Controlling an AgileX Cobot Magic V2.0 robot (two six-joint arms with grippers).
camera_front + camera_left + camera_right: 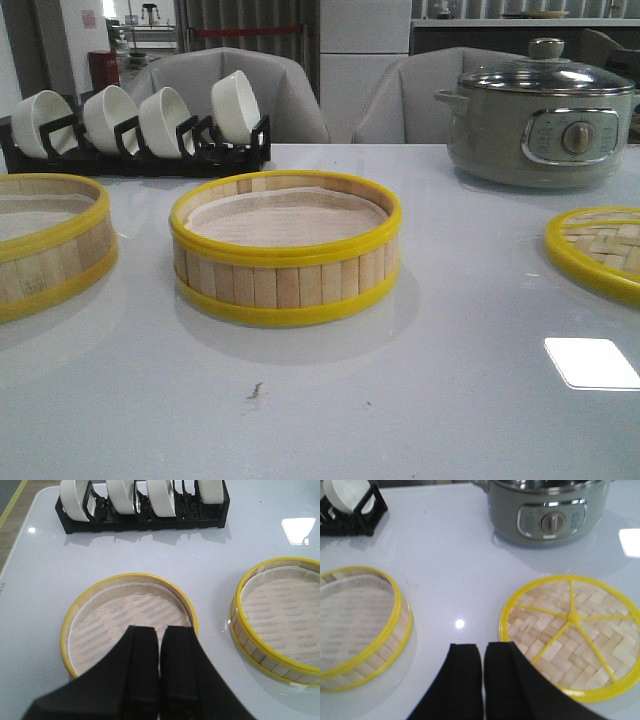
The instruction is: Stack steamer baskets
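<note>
White glossy table, grey chairs pushed in at the far side

Two steamer baskets, neither stacked yet: centre basket upright in the middle of the table, pale liner flat inside; left basket well apart at the left edge, cut off in the front view, seen whole in the left wrist view. Both mouth-up with rims level, likely so one can drop straight onto the other

Left gripper above the near rim of the left basket, fingers nearly together with a thin slit between, holding nothing, seemingly placed for a pinch on that rim

Right gripper likewise nearly closed and empty, between the centre basket and the woven lid. Lid flat at the right, clear of the stacking spot

Further off: black rack of white bowls far left, grey-green electric pot far right
</note>
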